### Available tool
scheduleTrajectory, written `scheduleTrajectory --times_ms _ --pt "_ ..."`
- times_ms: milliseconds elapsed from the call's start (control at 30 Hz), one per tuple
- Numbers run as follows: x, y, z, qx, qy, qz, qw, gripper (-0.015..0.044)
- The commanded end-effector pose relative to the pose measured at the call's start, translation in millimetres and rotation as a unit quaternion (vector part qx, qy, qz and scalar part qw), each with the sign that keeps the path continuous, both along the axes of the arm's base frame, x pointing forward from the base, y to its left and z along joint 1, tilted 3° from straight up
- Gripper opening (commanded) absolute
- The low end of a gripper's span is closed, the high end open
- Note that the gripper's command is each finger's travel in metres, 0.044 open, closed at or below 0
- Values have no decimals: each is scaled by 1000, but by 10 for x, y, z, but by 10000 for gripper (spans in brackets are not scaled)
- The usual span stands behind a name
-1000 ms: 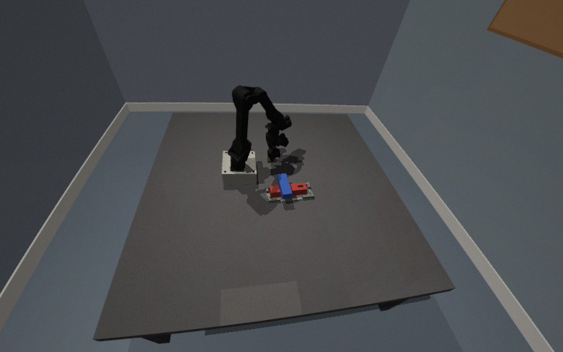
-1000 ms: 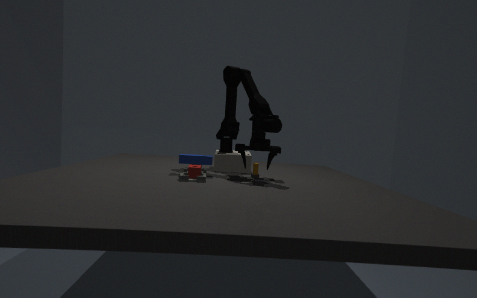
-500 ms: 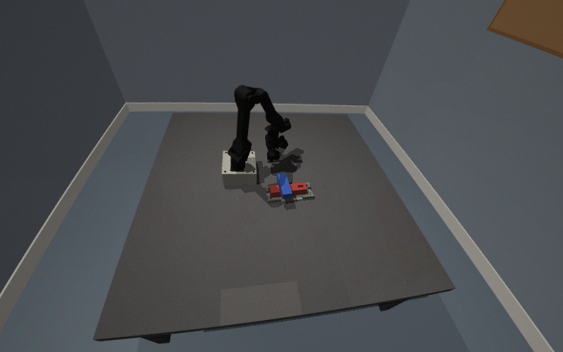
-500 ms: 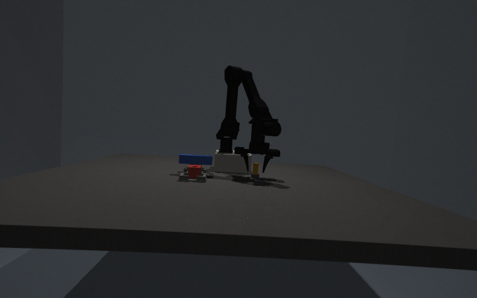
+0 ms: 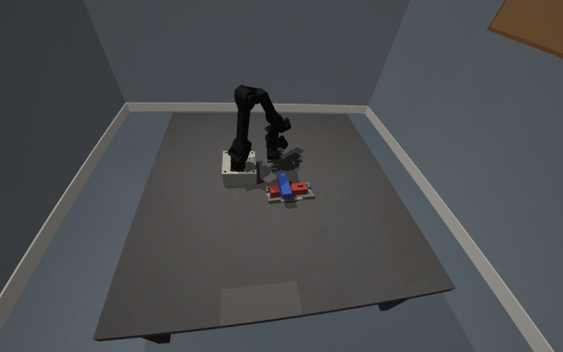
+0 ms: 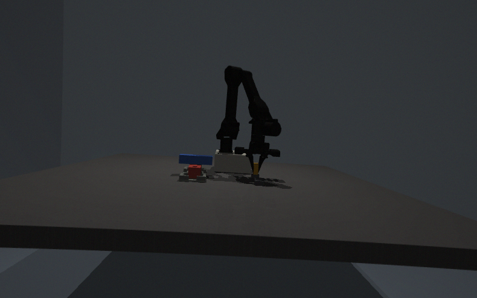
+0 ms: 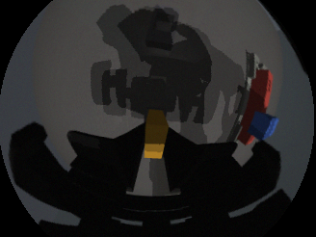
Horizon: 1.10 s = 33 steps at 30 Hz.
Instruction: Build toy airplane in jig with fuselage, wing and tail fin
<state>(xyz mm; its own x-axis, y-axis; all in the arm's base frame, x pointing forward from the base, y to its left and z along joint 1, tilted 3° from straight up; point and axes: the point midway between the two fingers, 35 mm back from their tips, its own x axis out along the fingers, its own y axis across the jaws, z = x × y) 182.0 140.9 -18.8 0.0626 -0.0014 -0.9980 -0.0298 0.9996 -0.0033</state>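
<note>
The red fuselage [image 5: 274, 191] [image 6: 194, 172] [image 7: 256, 98] lies lengthwise in the light grey jig [image 5: 296, 198] [image 6: 183, 178] [image 7: 250, 63]. The blue wing [image 5: 284, 187] [image 6: 195, 159] [image 7: 263, 125] lies across the top of the fuselage; its tab is hidden. The socket near the tail shows as an empty opening in the top view. My gripper [image 5: 273, 159] [image 6: 256, 173] points down, low over the table beside the jig. It is shut on the orange tail fin [image 6: 256, 168] [image 7: 156, 126], which stands upright between the fingertips. The fin is hidden in the top view.
The arm's white base block [image 5: 239, 179] [image 6: 230, 163] stands beside the jig, behind it in the exterior view. The jig lies to the right of the fingers in the wrist view. The arm's shadow falls over the table [image 5: 249, 249] around the fin.
</note>
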Motion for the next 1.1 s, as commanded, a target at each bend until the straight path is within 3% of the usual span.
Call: scheduleTrajectory --times_ms 0,1067 --pt "4 -3 14 -2 0 2 1000 0" --pt "7 49 891 -2 4 1 1000 0"
